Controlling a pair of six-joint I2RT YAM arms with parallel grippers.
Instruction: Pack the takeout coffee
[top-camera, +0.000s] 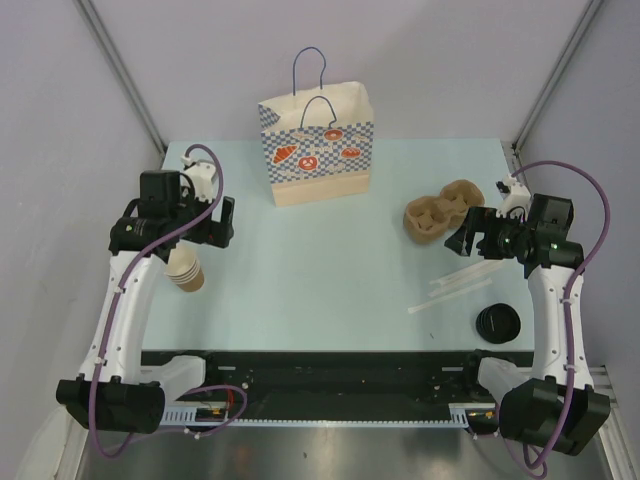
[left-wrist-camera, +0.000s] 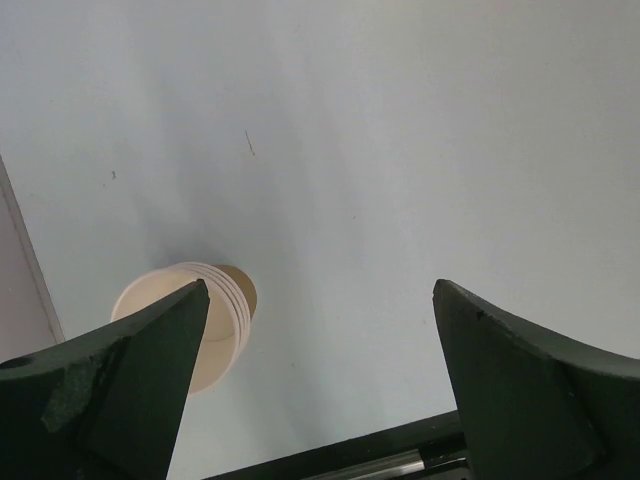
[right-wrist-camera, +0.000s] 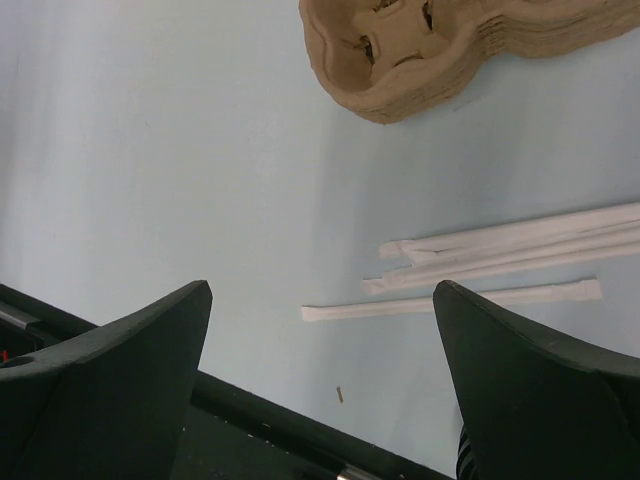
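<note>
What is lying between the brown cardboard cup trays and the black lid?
A few paper-wrapped straws lie between the cup trays and the black lid, seen in the top view.

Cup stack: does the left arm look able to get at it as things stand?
Probably yes. The open left tool hangs close above the cup stack, which stands alone with nothing blocking it.

The pale table (top-camera: 330, 260) bears a paper bag (top-camera: 318, 150), stacked cups (top-camera: 187, 270), pulp cup carriers (top-camera: 440, 213), wrapped straws (top-camera: 455, 288) and a black lid (top-camera: 498, 323).
</note>
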